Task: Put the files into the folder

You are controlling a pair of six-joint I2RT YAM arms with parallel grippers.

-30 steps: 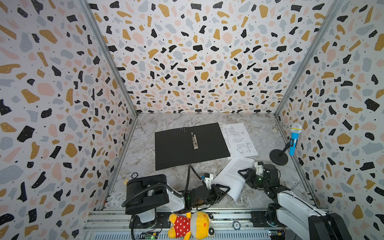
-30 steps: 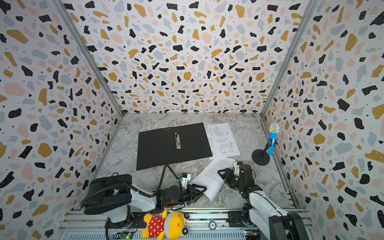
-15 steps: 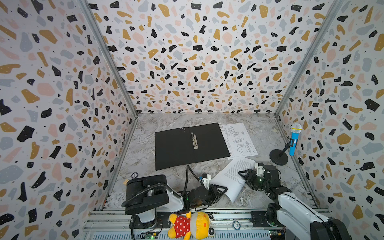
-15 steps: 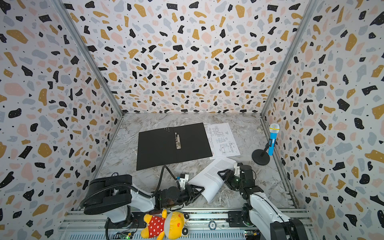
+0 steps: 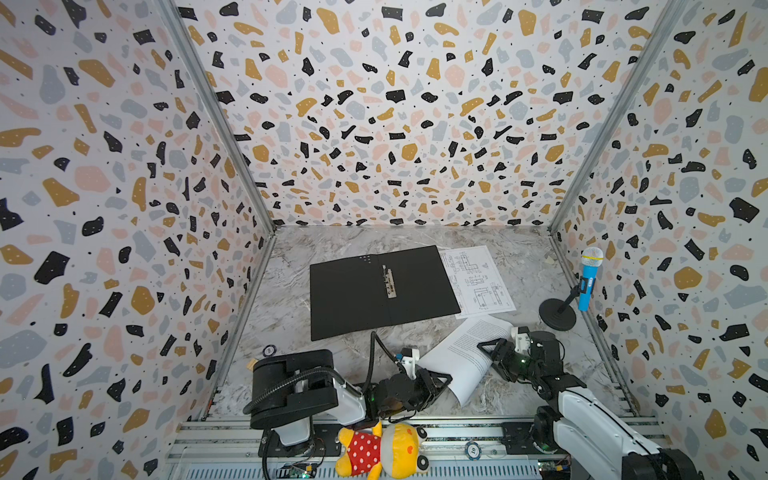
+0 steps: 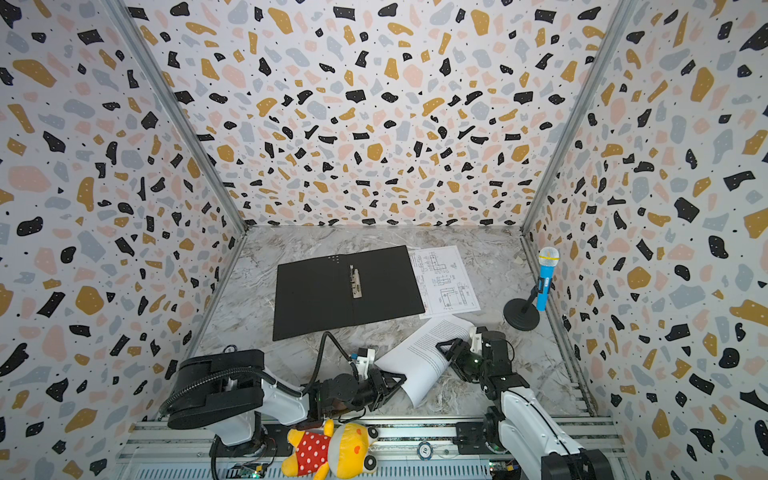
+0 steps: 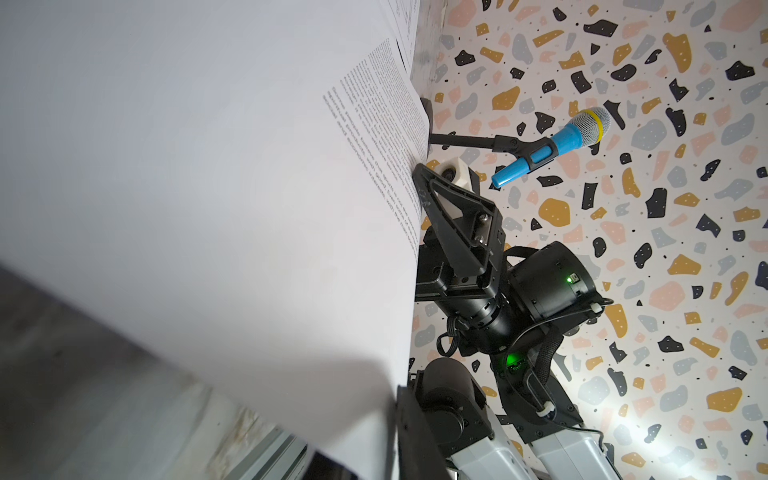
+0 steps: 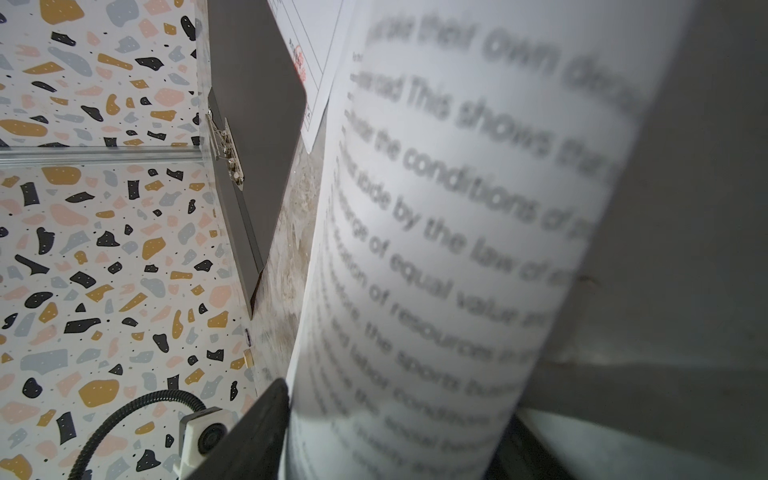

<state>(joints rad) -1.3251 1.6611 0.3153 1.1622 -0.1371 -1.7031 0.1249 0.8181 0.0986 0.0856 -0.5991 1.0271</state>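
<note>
The left hand (image 5: 444,380) has pinched the curled text sheet (image 5: 461,357), lifted near the open folder (image 5: 353,299). The right hand (image 5: 488,351) is opening wider around it, so left can carry it.

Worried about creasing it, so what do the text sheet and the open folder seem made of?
Text sheet: thin matte paper; it bows in a curve. Folder: stiff matte black plastic or card, can't tell which; lies flat. Its spine clip: shiny, probably metal.
</note>
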